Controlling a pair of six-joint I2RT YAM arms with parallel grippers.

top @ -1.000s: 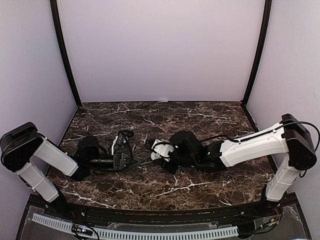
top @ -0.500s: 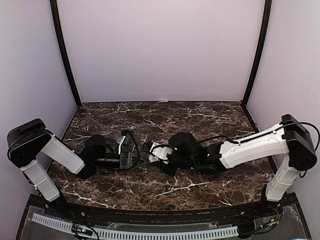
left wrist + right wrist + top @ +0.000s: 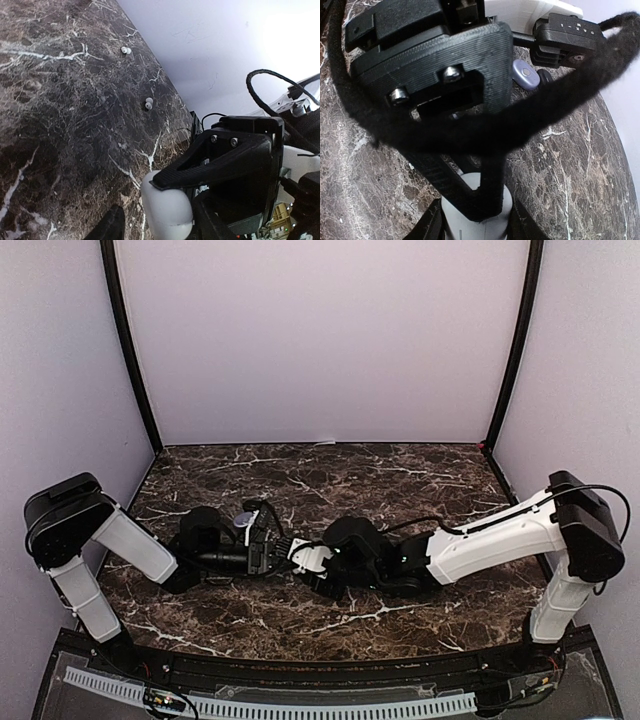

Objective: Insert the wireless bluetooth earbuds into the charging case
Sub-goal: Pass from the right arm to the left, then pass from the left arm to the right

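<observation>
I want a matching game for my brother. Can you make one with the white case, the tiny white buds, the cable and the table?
Things: 1 white case, 2 white buds, 3 cable, 4 table.
Matches: A dark marble with white veins, B fuzzy and black, C lying loose on the marble, D gripped by the right tool.
Pairs: 1-D, 2-C, 3-B, 4-A.

Two white earbuds (image 3: 148, 103) are seen on the dark, white-veined marble table (image 3: 330, 470) — set apart, close to the wall.
</observation>
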